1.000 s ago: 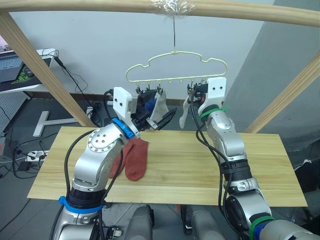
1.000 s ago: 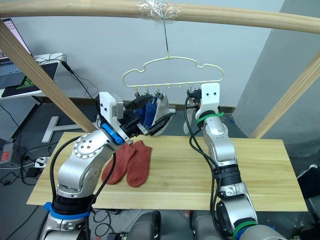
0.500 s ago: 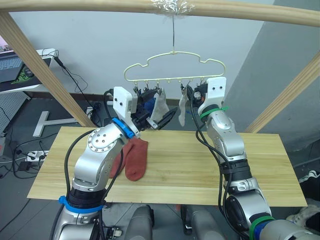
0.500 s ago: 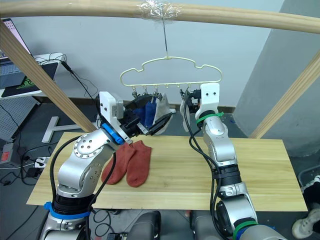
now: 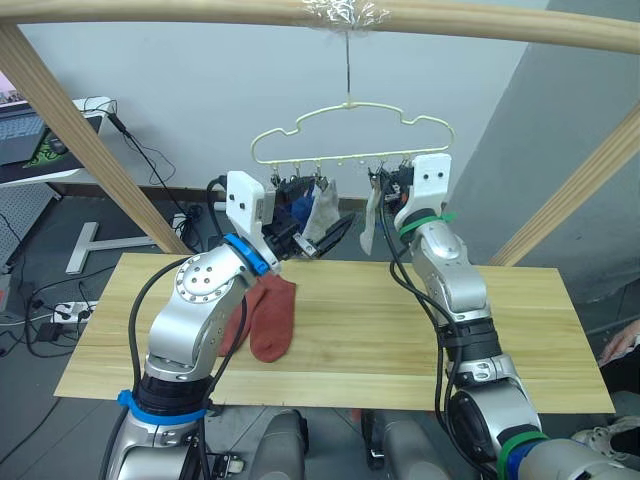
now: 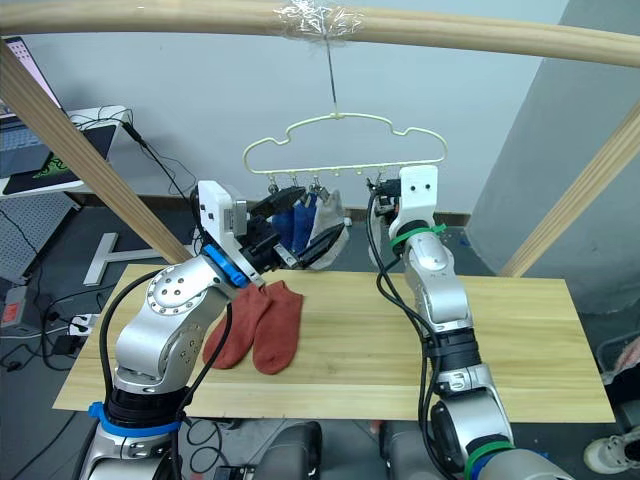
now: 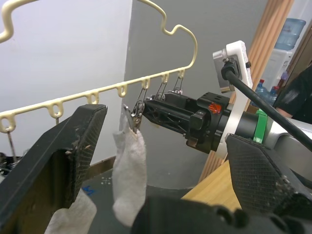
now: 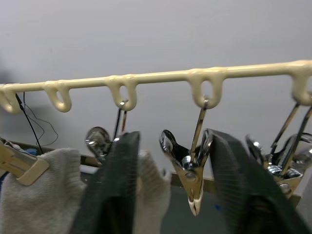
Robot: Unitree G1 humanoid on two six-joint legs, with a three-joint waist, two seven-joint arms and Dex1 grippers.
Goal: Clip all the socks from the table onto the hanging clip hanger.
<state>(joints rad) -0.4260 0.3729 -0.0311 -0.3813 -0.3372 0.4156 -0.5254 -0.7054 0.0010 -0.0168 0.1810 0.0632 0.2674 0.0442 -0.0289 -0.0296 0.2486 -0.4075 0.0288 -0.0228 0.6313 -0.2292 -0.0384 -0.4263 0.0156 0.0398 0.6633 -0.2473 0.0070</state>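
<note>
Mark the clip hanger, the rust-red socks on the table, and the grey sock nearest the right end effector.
clip hanger (image 5: 350,105): left eye view, top of the cream wire frame.
rust-red socks (image 5: 270,320): left eye view, middle of the nearer sock.
grey sock (image 5: 369,228): left eye view, hanging fabric.

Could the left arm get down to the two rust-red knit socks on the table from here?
Probably yes: the rust-red knit socks lie uncovered on the light wooden table, just below the left tool, whose fingers are open and empty.
</note>
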